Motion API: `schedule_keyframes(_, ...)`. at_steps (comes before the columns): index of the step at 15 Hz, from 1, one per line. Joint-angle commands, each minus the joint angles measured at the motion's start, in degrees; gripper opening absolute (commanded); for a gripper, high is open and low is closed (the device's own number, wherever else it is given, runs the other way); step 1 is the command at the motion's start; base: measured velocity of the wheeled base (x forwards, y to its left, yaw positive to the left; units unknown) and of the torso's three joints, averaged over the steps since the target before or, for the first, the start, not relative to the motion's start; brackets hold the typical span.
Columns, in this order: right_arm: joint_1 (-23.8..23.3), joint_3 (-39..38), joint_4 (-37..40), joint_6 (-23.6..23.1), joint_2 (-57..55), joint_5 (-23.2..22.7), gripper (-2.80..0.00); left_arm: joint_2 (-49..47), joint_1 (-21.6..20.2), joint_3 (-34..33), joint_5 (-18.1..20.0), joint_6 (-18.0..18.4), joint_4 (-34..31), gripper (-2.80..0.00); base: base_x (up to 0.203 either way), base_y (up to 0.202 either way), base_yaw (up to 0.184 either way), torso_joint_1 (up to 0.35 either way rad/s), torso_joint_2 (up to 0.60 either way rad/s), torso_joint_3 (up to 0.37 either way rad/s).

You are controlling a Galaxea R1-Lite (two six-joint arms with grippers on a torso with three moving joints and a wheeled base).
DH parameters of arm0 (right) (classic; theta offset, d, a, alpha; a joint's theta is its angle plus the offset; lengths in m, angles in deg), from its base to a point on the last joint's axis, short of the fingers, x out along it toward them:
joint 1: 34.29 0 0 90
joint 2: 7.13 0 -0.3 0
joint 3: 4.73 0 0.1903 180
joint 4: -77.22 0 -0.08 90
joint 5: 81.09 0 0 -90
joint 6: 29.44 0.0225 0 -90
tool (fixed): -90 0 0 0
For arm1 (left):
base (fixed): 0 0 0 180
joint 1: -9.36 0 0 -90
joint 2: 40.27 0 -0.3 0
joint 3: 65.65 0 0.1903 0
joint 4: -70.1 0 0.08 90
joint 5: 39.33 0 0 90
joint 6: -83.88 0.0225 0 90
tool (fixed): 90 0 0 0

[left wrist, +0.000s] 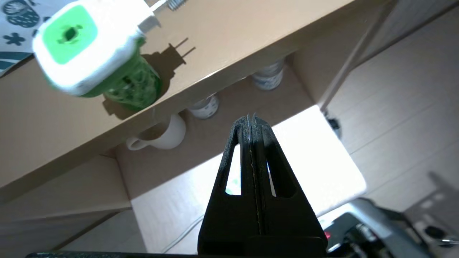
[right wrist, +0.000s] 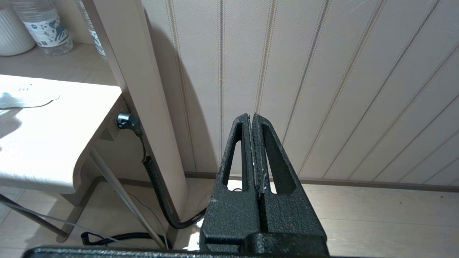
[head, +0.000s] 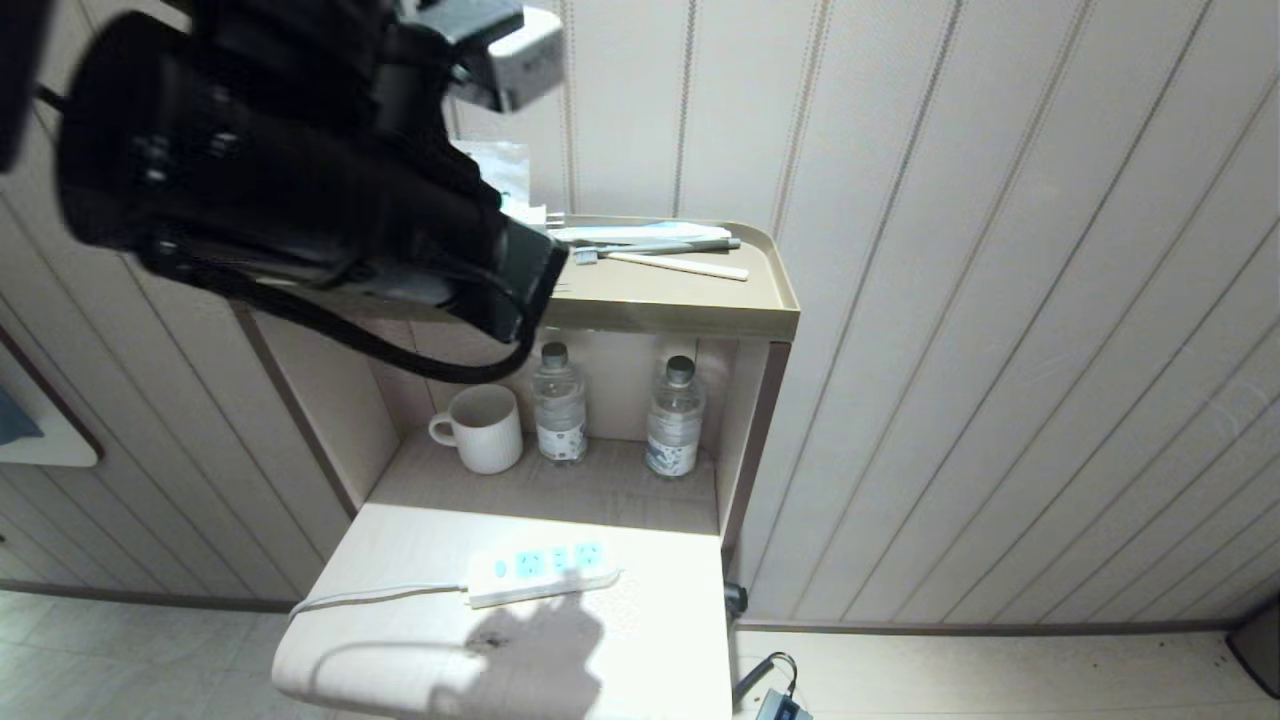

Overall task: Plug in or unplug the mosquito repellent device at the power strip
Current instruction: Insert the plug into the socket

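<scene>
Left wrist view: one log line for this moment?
left pincer: shut, empty, off shelf edge | repellent: upright on top shelf, unplugged | strip: on lower table, sockets free | right pincer: shut, parked

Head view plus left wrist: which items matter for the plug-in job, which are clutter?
Job:
- mosquito repellent device, on the top shelf, unplugged
- power strip, on the lower table, sockets free
- left hand, shut, empty, apart from the device

Clutter:
- mug
- two water bottles
- toothbrush
</scene>
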Motion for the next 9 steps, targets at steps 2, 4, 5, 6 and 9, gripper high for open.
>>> schedule_keyframes(2,0.0,0.0,0.0,0.0,0.0,0.0,-2.80,-9.6,-1.4,2.4,-5.7,1.5,-0.3,-2.80,0.000,0.000,0.000,0.000,0.00,0.000)
schedule_keyframes(4,0.0,0.0,0.0,0.0,0.0,-0.1,-2.80,-10.9,-1.9,4.7,-6.4,2.0,0.6,-2.80,0.000,0.000,0.000,0.000,0.00,0.000)
schedule_keyframes(5,0.0,0.0,0.1,0.0,0.0,0.0,-2.80,-11.6,-2.5,5.8,-6.5,2.4,1.5,-2.80,0.000,0.000,0.000,0.000,0.00,0.000)
schedule_keyframes(6,0.0,0.0,0.1,0.0,0.0,0.0,-2.80,-11.8,-2.7,6.5,-6.5,3.9,3.6,-2.80,0.000,0.000,0.000,0.000,0.00,0.000)
schedule_keyframes(9,0.0,0.0,0.0,0.0,0.0,0.0,-2.80,-11.8,-2.8,6.6,-6.9,7.1,9.9,-2.80,0.000,0.000,0.000,0.000,0.00,0.000)
